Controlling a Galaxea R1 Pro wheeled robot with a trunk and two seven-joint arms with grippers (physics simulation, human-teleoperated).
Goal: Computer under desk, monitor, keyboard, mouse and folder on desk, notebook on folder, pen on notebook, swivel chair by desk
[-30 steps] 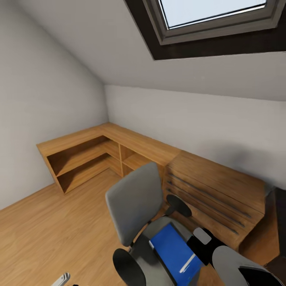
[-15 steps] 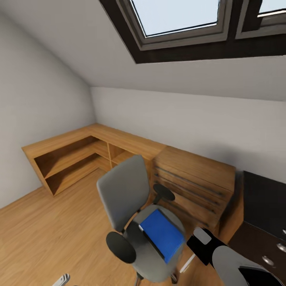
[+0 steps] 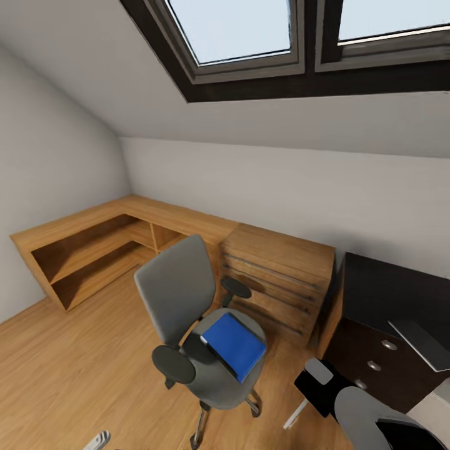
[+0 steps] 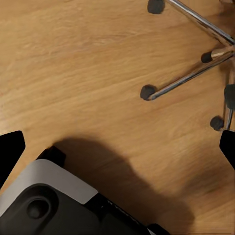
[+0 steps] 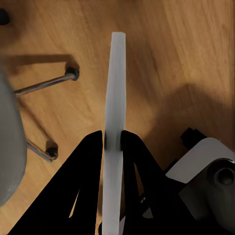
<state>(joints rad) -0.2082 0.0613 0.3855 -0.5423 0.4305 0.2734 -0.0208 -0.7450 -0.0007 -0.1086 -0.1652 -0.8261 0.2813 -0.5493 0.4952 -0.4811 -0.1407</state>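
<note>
Pen (image 5: pixel 116 112): white stick, being pinched between the right gripper (image 5: pixel 113 139) fingers above the wood floor (image 3: pixel 75 369) beside the swivel chair (image 3: pixel 187 312); left gripper (image 4: pixel 117 147) fingers spread, holding nothing; grip wanting steadiness until the pen is reaching the desk (image 3: pixel 387 294).

No writing, label, brand, number or sign can be read anywhere in these pictures; every surface in the head and wrist views is plain and unmarked.
</note>
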